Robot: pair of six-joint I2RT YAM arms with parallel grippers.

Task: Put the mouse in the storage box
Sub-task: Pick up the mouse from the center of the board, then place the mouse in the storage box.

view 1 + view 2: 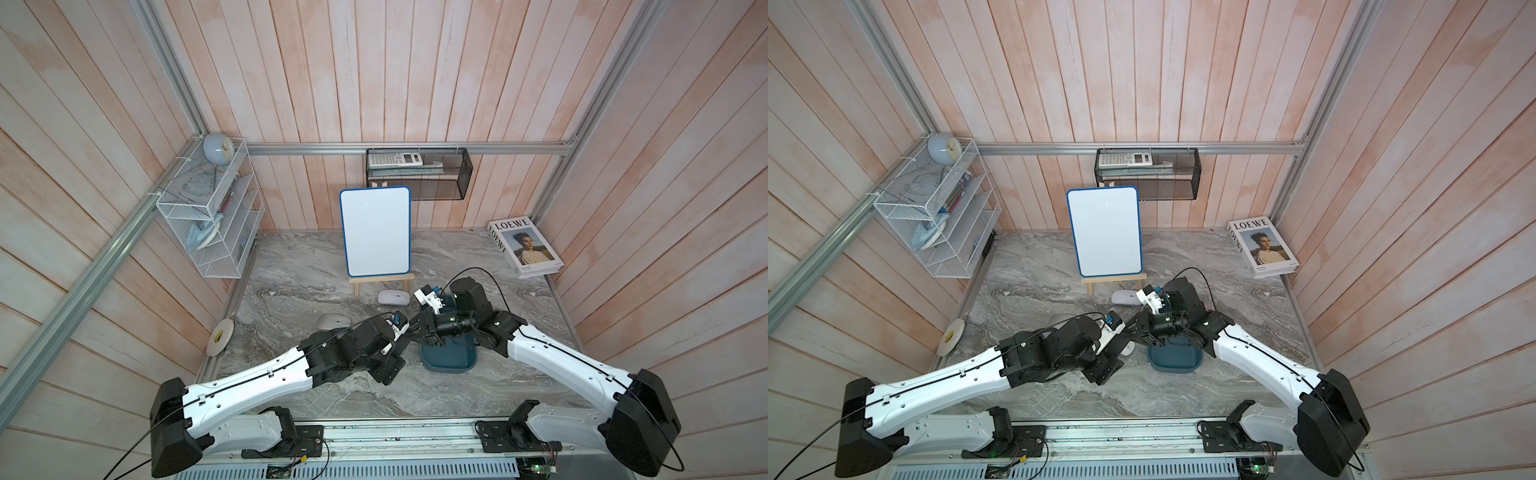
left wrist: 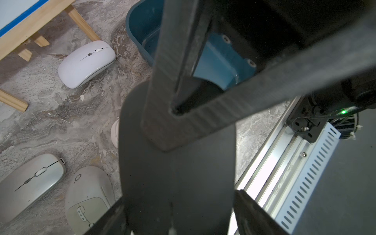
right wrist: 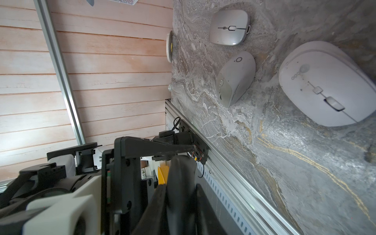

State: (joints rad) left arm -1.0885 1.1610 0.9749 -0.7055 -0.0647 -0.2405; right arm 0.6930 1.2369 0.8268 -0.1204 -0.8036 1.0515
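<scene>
**Surface** (image 1: 478,386): grey marble. Both arms reach in from the near edge and meet mid-surface.

**Whiteboard** (image 1: 376,230): on a wooden easel at the far side; plays no part here.

**Box** (image 1: 452,358): dark teal tub, right of centre. Nothing shows in the part not covered by the arm. The right arm's wrist hangs over its far half.

**Right gripper** (image 1: 417,329): points left, past the box's left rim. Clamped on one end of the black mouse, which sits edge-on between its jaws in the right wrist view.

**Left gripper** (image 2: 179,200): points right, meeting the right gripper tip to tip. Its jaws stand apart on either side of the mouse's other end. A sliver of light shows beside one finger, so it seems to have let go.

**Black mouse** (image 2: 177,166): in the air between the two grippers, just left of the box's left rim. Its long axis runs left to right along the line joining them. The box lies right of it and a little nearer, and the right arm is the closer one for the drop.

**Spare mice**: white mouse (image 1: 392,297) beside the easel, silver mouse (image 1: 333,321) further left; both lie on the surface.
</scene>
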